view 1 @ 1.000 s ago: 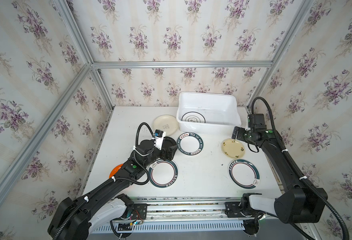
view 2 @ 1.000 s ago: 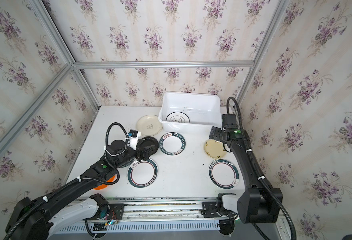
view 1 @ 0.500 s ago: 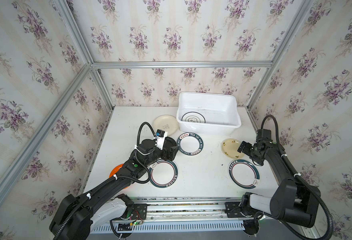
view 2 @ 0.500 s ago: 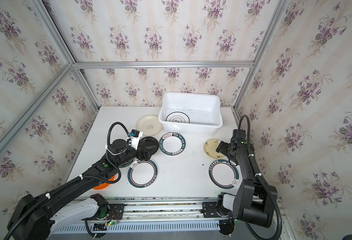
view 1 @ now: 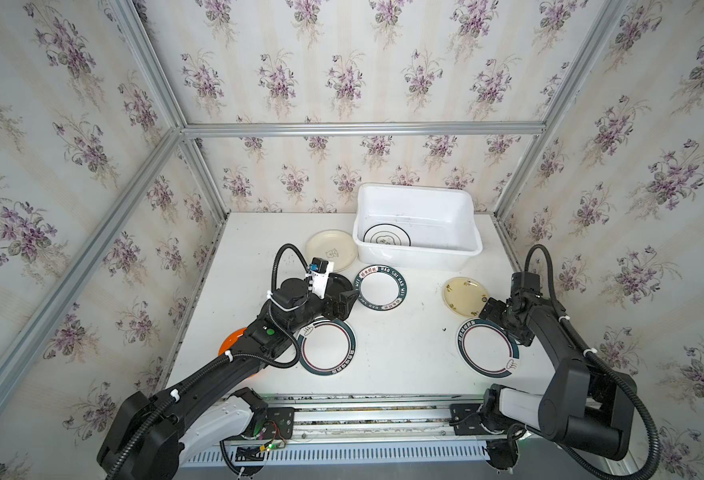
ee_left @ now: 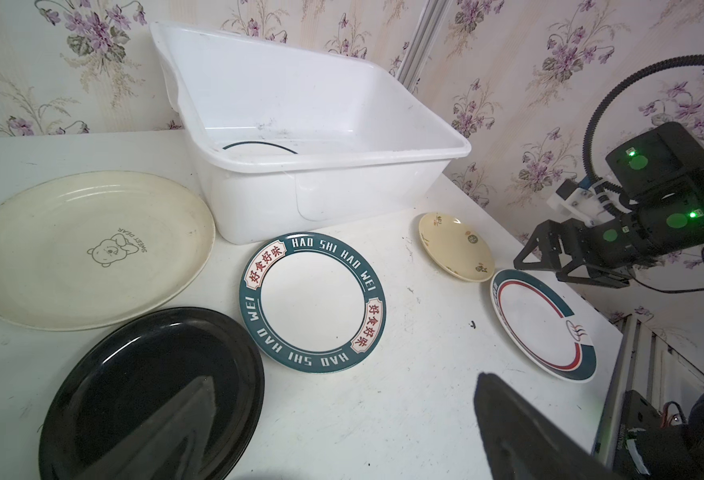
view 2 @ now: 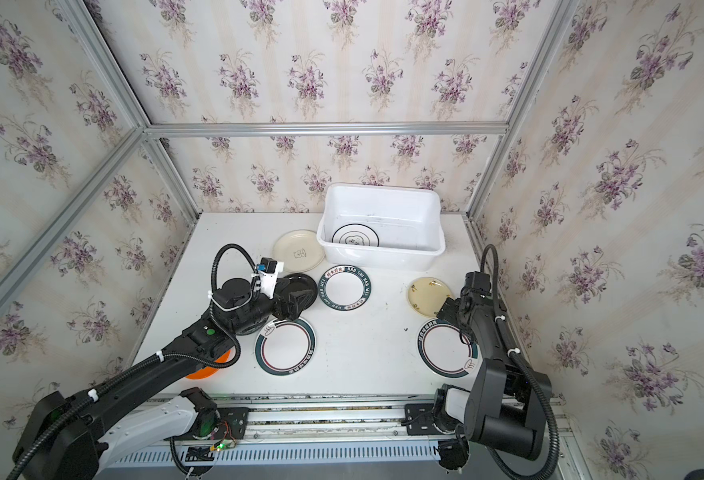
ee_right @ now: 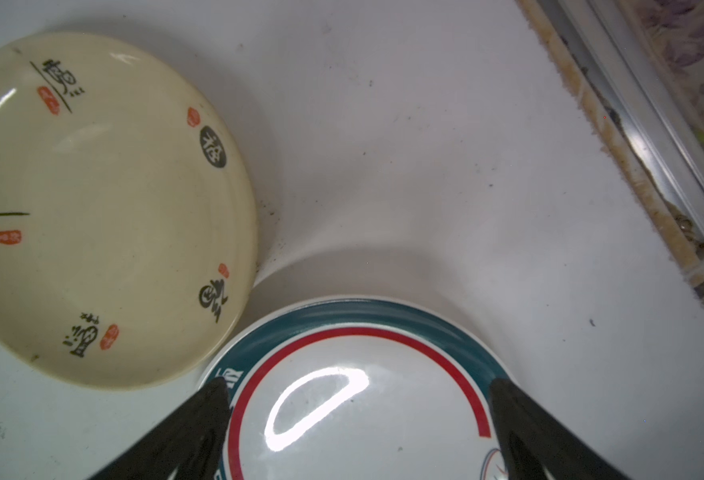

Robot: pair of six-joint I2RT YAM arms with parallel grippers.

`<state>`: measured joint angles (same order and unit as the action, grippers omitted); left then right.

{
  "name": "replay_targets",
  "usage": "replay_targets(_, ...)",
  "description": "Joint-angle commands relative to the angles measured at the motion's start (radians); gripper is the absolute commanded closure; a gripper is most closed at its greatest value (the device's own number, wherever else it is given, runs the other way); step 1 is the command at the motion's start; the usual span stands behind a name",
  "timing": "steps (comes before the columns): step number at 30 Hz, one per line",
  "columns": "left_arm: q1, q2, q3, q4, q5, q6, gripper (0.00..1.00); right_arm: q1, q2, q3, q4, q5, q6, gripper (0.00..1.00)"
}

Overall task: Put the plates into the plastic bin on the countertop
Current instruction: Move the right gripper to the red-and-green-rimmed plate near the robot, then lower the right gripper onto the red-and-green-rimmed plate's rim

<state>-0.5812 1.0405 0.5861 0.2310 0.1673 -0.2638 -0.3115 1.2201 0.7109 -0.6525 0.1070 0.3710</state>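
See one ringed white plate (view 1: 386,239) lying flat in the bin (view 1: 416,259), toward its left end. Bin at the back of the countertop (view 1: 408,345).

Count seven more plates out on the countertop:
- cream plate (view 1: 331,249) just left of the bin
- black plate (ee_left: 134,353) in front of that
- lettered plate (view 1: 381,288) in front of the bin
- small yellow plate (ee_right: 100,208) off to the right
- left teal-rimmed plate (view 1: 327,347) and right teal-rimmed plate (view 1: 487,347) nearer the front
- orange plate (view 1: 228,345) mostly hidden under the left arm

Find left gripper (ee_left: 344,377) spread wide and empty, low over the black plate's near edge and bare countertop.

Find right gripper (ee_right: 356,382) spread wide too, clamped on nothing. Jaws straddling the back part of the right teal-rimmed plate, just beside the yellow plate. Can't tell contact with that rim.
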Motion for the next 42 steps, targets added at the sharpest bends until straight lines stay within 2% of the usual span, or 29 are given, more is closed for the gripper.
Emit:
replay_targets(1, 0.002, -0.002, 0.018, 0.032, 0.019, -0.007, 0.00, -0.001, -0.039, -0.019, 0.012, 0.067, 0.047, 0.01)
replay_targets(5, 0.001, 0.006, 0.041, 0.043, 0.034, -0.022, 0.00, -0.005, -0.055, -0.031, 0.008, 0.078, 0.073, 0.01)
replay_targets(10, 0.001, 0.016, 0.066, 0.059, 0.053, -0.050, 0.00, -0.013, -0.003, -0.024, -0.008, 0.093, 0.110, 0.01)
replay_targets(19, 0.000, -0.009, 0.086, 0.057, 0.062, -0.095, 0.00, -0.041, 0.033, -0.046, 0.053, 0.059, 0.101, 0.01)
replay_targets(31, -0.009, -0.002, 0.116, 0.053, 0.063, -0.131, 0.00, -0.059, 0.034, -0.085, 0.102, -0.066, 0.103, 0.01)
replay_targets(34, -0.011, 0.002, 0.130, 0.054, 0.101, -0.140, 0.00, -0.059, 0.026, -0.088, 0.108, -0.070, 0.103, 0.01)
replay_targets(42, -0.014, -0.010, 0.118, 0.057, 0.082, -0.139, 0.00, -0.059, 0.039, -0.129, 0.144, -0.162, 0.143, 0.01)
